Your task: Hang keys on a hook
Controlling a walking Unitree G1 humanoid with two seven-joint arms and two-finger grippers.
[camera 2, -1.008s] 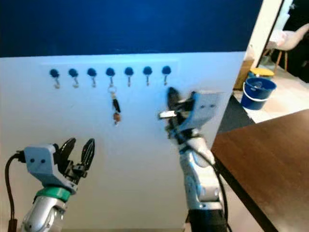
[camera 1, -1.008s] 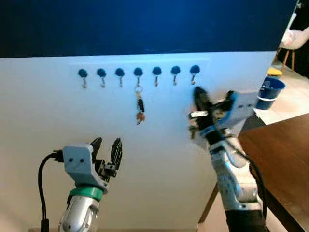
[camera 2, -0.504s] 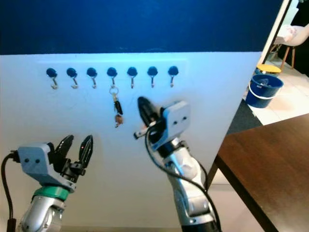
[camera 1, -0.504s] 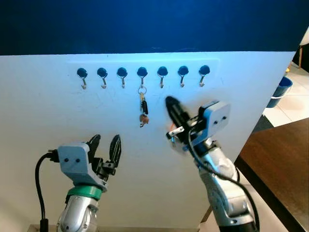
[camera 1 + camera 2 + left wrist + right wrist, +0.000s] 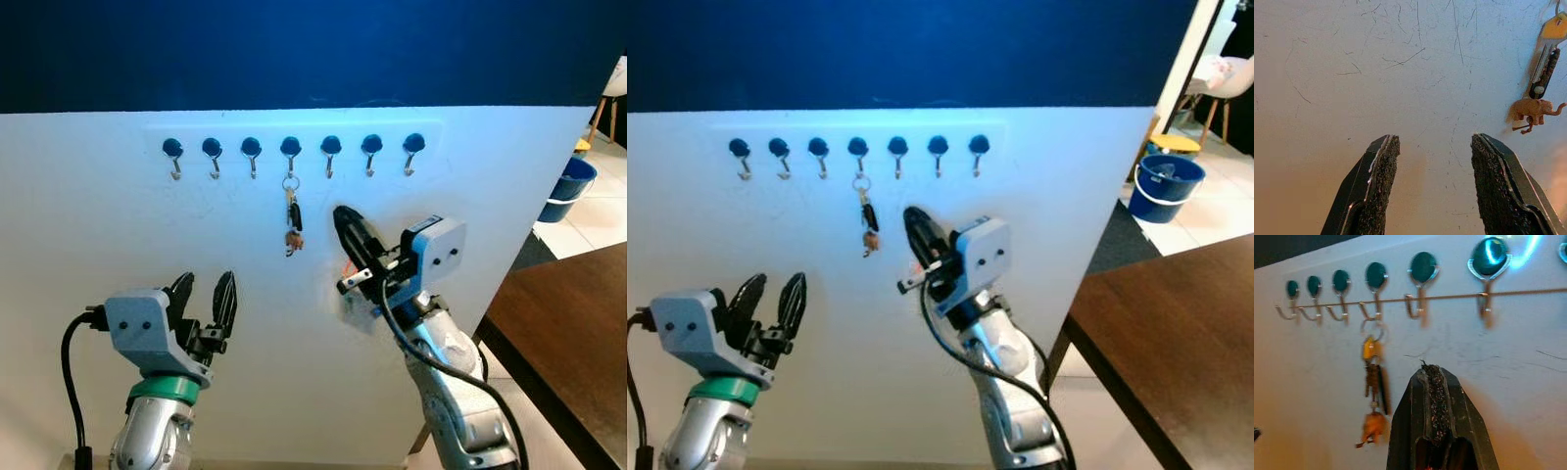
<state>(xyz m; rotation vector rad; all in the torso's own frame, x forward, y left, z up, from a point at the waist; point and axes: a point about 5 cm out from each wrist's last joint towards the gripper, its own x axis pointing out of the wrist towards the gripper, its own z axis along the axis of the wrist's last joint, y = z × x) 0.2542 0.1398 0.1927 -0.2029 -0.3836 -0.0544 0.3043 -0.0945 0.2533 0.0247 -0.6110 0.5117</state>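
The left gripper hovers low, fingers spread wide and empty. The right gripper, fingers pressed together around something red, points up beside the keys. They hang on the fourth hook; the left wrist view reveals an elephant charm.

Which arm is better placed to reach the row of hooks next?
Right. The right gripper is raised close under the hooks, beside the hanging keys; the left gripper sits lower, open, farther from them.
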